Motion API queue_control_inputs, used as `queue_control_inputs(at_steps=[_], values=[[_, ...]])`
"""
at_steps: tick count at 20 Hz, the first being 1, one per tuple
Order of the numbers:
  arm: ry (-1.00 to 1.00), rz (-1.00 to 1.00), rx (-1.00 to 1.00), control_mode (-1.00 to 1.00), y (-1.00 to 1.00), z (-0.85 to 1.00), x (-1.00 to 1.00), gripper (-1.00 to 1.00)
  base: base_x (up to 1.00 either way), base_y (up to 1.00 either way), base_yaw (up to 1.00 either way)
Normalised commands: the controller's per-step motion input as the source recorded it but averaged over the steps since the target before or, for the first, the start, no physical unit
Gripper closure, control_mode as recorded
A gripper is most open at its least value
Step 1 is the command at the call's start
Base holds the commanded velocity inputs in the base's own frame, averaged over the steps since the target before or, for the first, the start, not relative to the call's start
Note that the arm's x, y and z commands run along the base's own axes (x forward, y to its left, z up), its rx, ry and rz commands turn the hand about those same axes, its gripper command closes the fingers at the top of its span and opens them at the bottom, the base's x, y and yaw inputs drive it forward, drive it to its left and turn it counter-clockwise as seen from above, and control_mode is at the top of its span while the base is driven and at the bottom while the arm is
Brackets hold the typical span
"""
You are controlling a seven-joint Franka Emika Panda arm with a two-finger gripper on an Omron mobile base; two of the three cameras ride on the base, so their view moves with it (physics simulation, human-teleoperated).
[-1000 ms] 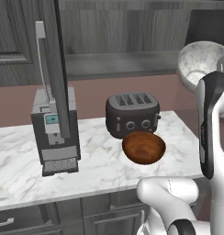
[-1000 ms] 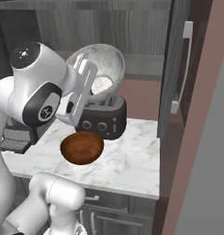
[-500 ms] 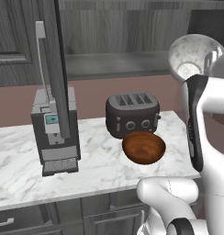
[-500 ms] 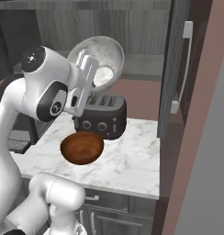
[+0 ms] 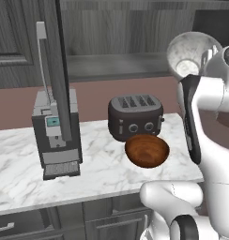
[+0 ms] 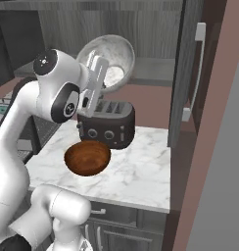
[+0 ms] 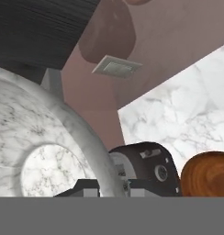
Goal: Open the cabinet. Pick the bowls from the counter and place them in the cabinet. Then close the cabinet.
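My gripper (image 6: 100, 65) is shut on the rim of the pale grey-white bowl (image 6: 108, 61), holding it tilted in the air above the toaster, in front of the open cabinet (image 6: 151, 29). The same bowl (image 5: 187, 54) shows at the upper right of the left base view. In the hand view the gripper (image 7: 111, 186) pinches the bowl's (image 7: 49, 128) wall. The reddish-brown bowl (image 5: 147, 151) rests on the marble counter (image 5: 97, 168) in front of the toaster, also seen as the brown bowl (image 6: 87, 158). The cabinet's left door (image 5: 55, 70) and right door (image 6: 190, 73) stand swung out.
A black toaster (image 5: 135, 117) stands behind the brown bowl. A grey coffee machine (image 5: 55, 136) sits at the counter's left, under the left door's edge. Drawer fronts (image 5: 88, 220) run below the counter. The right door's silver handle (image 6: 199, 68) juts out near the arm's right.
The arm has lifted the pale bowl higher and carried it closer to the cabinet opening. The brown bowl and the doors have stayed in place.
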Motion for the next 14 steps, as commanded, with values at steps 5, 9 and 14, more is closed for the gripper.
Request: queue_control_inputs(at_steps=[5, 9, 14], values=[[0.00, 0.00, 0.00, -1.00, -0.05, 0.03, 0.49, 1.00, 0.00, 0.00, 0.00], [0.00, 0.00, 0.00, -1.00, -0.17, 0.02, 0.53, 1.00, 0.00, 0.00, 0.00], [0.00, 0.00, 0.00, -1.00, -0.21, 0.03, 0.58, 1.00, 0.00, 0.00, 0.00]])
